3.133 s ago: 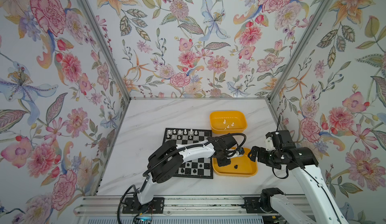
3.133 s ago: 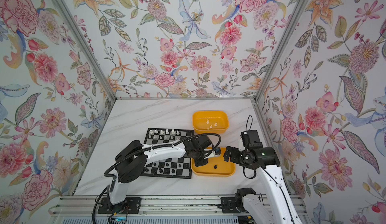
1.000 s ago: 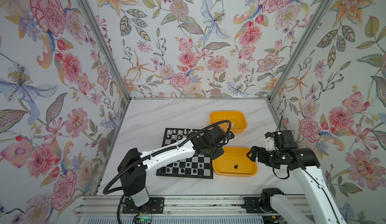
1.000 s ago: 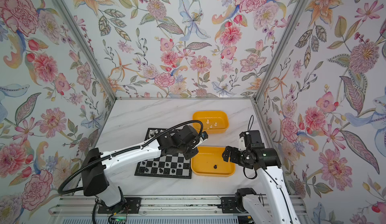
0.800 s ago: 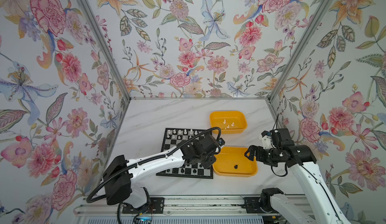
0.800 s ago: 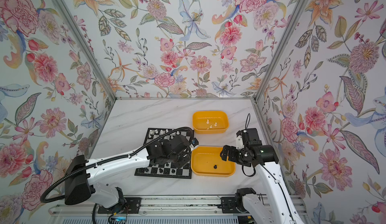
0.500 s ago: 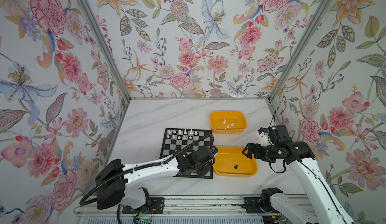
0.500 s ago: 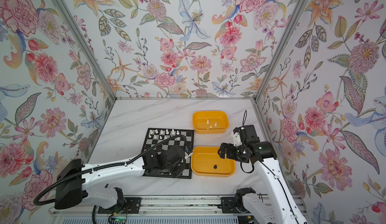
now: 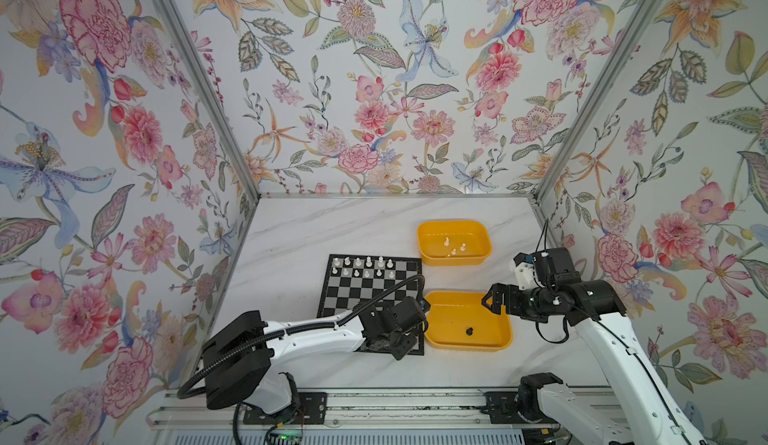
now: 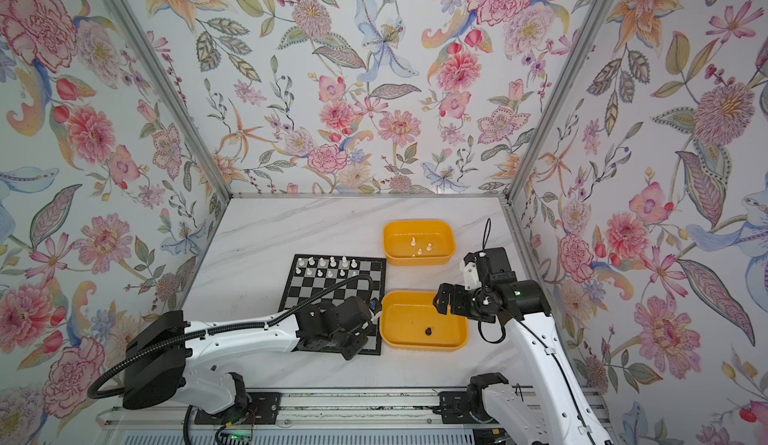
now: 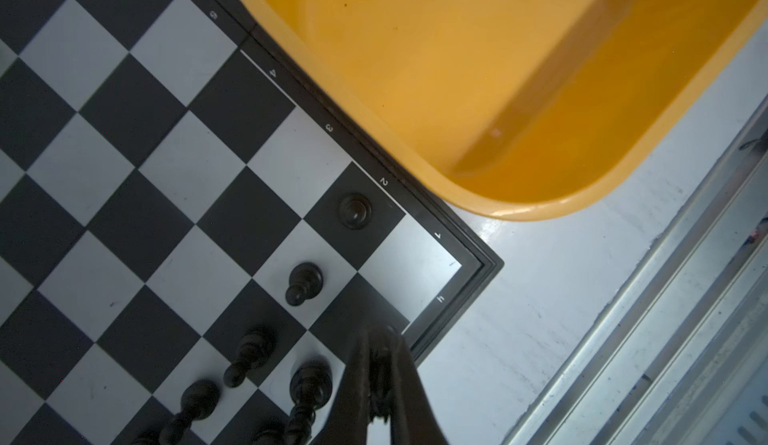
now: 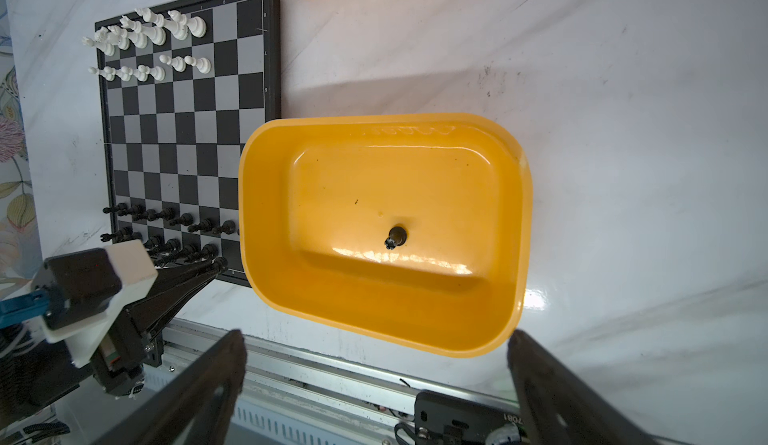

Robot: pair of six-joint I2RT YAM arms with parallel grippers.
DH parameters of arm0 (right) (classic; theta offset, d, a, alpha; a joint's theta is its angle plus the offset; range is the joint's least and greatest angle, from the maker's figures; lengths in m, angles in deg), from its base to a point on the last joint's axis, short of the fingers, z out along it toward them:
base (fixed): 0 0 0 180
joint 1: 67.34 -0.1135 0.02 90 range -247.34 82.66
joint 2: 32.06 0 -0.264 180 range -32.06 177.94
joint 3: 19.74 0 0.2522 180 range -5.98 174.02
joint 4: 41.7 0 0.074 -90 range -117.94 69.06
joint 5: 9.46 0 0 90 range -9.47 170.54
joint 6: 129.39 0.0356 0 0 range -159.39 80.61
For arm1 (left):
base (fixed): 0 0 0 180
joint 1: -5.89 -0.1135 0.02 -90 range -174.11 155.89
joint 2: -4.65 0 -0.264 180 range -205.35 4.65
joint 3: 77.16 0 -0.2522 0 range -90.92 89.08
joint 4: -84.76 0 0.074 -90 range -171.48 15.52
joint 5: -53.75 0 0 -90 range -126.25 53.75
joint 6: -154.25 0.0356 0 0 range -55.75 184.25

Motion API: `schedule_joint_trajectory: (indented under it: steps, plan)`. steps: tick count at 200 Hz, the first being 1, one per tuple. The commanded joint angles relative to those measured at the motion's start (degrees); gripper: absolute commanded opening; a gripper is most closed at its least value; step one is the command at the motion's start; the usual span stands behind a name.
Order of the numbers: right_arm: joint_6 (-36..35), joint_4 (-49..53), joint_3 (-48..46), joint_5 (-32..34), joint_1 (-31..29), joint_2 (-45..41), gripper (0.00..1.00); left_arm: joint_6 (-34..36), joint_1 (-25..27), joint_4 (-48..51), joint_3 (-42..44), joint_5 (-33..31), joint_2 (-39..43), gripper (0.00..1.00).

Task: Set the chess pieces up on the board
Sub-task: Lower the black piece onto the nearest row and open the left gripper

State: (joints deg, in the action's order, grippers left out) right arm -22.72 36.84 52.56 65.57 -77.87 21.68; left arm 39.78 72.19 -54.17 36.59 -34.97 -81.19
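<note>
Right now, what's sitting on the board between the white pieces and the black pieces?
Nothing: in the right wrist view, the middle rows of the board are bare squares between the white pieces and the black pieces.

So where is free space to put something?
Free: the board's middle rows between white pieces and black pieces; the table left of the board and behind the far tub. Crowded: the board's near corner at the left gripper, beside the near tub.

The board [image 9: 365, 293] lies near the table's [image 9: 332, 231] front edge. Right of it, the front tub [image 9: 453, 318] touches it and holds one piece [image 9: 469, 331]. The rear tub [image 9: 473, 233] sits behind, holding several pieces [image 9: 454, 251]. Chess pieces [image 9: 368, 262] line the board's rear and front rows.
</note>
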Motion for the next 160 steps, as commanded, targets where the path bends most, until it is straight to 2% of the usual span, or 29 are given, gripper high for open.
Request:
schedule_joint_trajectory:
  steps: [1, 160]
  plan:
    - [0.1, -0.1, -0.4, 0.5, -0.1, -0.3, 0.99, 0.5, 0.6, 0.5, 1.1, 0.7, -0.4, 0.06]
    - [-0.7, 0.0, -2.5, 0.3, 0.5, -2.6, 0.99, 2.0, -2.0, -1.7, 2.4, 1.0, -2.7, 0.08]
